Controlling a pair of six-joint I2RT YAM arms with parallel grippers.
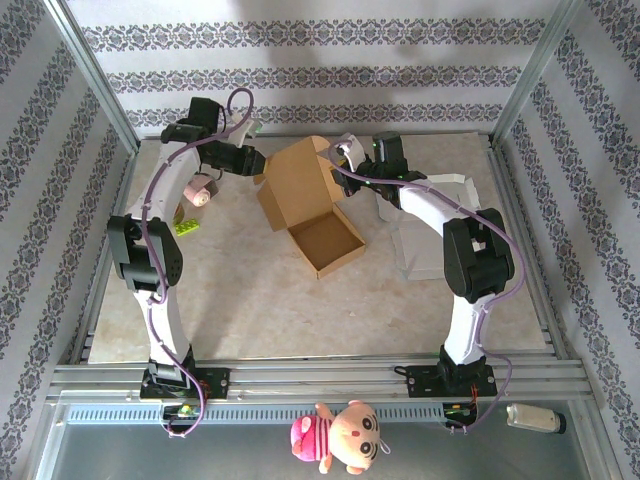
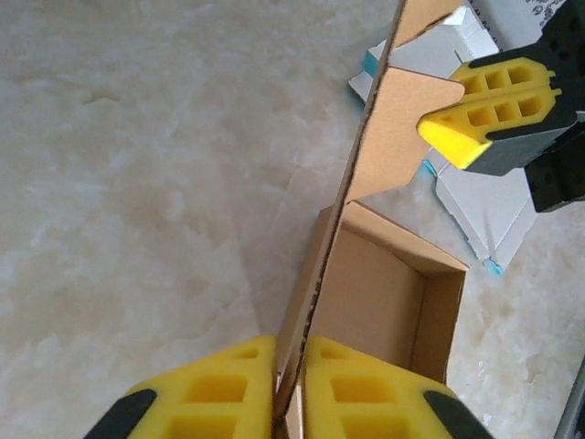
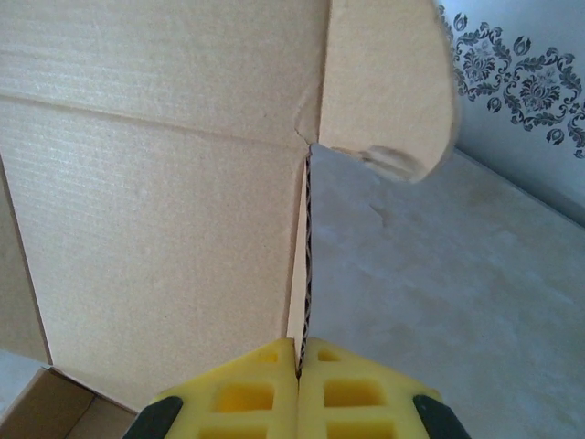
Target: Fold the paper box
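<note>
The brown paper box [image 1: 310, 205] sits mid-table, its tray [image 1: 327, 243] open toward me and its lid [image 1: 295, 180] raised behind it. My left gripper [image 1: 262, 163] is closing on the lid's left edge. In the left wrist view its gripper [image 2: 288, 393] closes on the cardboard edge, with the open tray [image 2: 384, 293] beyond it and a yellow finger [image 2: 484, 110] of the other arm on a side flap [image 2: 398, 137]. My right gripper [image 1: 346, 160] is shut on the lid's right side. The right wrist view has that gripper [image 3: 299, 361] clamped on a thin cardboard edge beside the lid panel [image 3: 155, 183], with a rounded flap [image 3: 388, 82] above.
Flat white boxes [image 1: 425, 235] lie to the right of the box, under the right arm. A pink roll [image 1: 200, 192] and a green block [image 1: 186, 226] lie at the left. A plush toy [image 1: 340, 438] lies beyond the near rail. Patterned walls and metal posts enclose the table [image 1: 250, 300].
</note>
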